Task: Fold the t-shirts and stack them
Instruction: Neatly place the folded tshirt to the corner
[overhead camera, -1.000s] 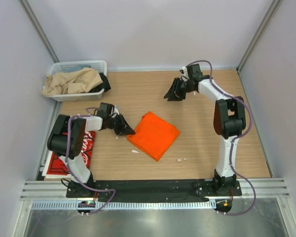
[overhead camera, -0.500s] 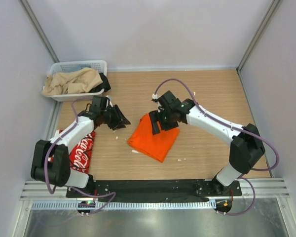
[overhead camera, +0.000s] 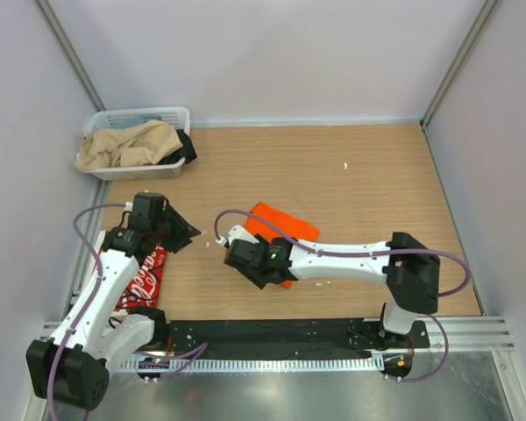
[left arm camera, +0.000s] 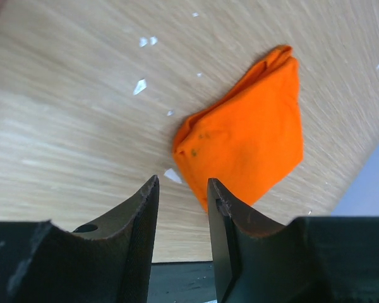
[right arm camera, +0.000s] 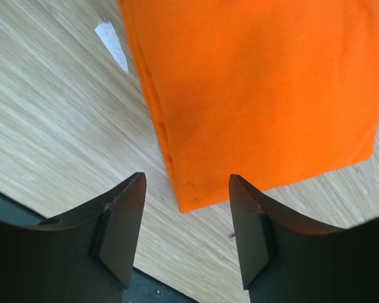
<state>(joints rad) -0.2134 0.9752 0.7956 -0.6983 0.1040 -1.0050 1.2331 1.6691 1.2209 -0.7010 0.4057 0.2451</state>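
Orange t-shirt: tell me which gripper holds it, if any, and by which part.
Neither. The right gripper stands with jaws open over a corner of the orange t-shirt, not closed on it; the left gripper has jaws open, empty, apart from it.

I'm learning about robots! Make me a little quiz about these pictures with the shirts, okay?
1. True or false: the orange t-shirt lies folded on the table.
2. Where is the red t-shirt? A) on top of the orange one B) at the table's left edge C) under the orange one
3. Fill the gap: the right gripper has its jaws ____ above a corner of the orange t-shirt.
Key: 1 true; 2 B; 3 open.
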